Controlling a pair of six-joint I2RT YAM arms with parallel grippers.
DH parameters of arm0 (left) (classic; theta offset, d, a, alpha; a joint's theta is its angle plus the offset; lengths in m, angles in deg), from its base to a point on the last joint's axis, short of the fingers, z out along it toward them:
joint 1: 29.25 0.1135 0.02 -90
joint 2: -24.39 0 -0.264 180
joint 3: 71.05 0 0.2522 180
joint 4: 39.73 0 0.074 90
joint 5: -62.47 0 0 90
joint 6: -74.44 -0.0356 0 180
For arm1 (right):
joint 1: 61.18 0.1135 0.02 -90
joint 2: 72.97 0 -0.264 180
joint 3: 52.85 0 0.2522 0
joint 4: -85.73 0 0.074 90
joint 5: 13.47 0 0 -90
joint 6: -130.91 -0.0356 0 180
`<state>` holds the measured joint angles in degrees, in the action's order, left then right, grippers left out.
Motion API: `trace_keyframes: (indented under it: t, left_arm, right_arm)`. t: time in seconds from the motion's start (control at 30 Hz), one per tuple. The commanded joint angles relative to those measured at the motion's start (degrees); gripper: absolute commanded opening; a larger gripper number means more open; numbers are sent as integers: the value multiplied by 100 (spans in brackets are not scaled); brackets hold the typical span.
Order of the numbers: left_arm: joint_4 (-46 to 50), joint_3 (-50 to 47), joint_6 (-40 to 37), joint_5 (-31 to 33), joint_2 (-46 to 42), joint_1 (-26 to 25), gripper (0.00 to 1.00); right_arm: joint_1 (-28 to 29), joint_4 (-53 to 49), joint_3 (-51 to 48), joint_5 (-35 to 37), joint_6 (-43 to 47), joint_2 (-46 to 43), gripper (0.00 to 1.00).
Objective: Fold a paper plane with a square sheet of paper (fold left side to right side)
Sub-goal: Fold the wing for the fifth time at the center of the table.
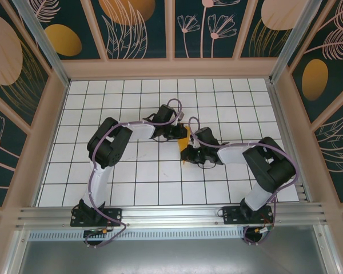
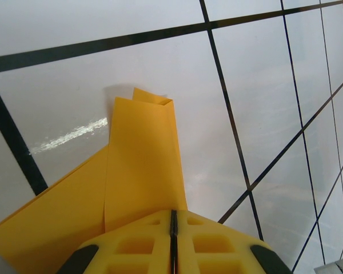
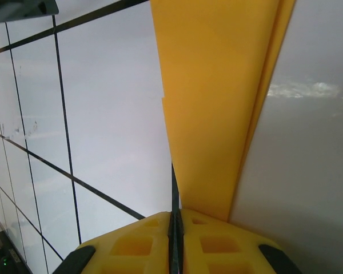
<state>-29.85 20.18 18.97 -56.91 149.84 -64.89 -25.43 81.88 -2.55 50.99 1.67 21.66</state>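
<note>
Paper (image 2: 143, 165), folded and limp, pinched by the left end effector (image 2: 173, 227) and right end effector (image 3: 175, 228); we judge it light, tearable, best held at layered edges.

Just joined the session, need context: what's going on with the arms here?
Both arms meet mid-table over the orange paper, which is already folded into a narrower, layered shape. The left fingers and right fingers are each shut on it from opposite sides, above the grid table. It's not a finished plane yet.
</note>
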Motion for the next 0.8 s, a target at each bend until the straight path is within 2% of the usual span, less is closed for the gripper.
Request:
trace_keyframes:
  t: [0.0,0.77]
  left_arm:
    - [366,-153,-143,598,418,184,11]
    - [326,-207,-165,561,376,241,9]
  right_arm:
    - [213,-1032,-253,-442,114,-43,14]
    - [489,-1396,-89,-621,184,-343,14]
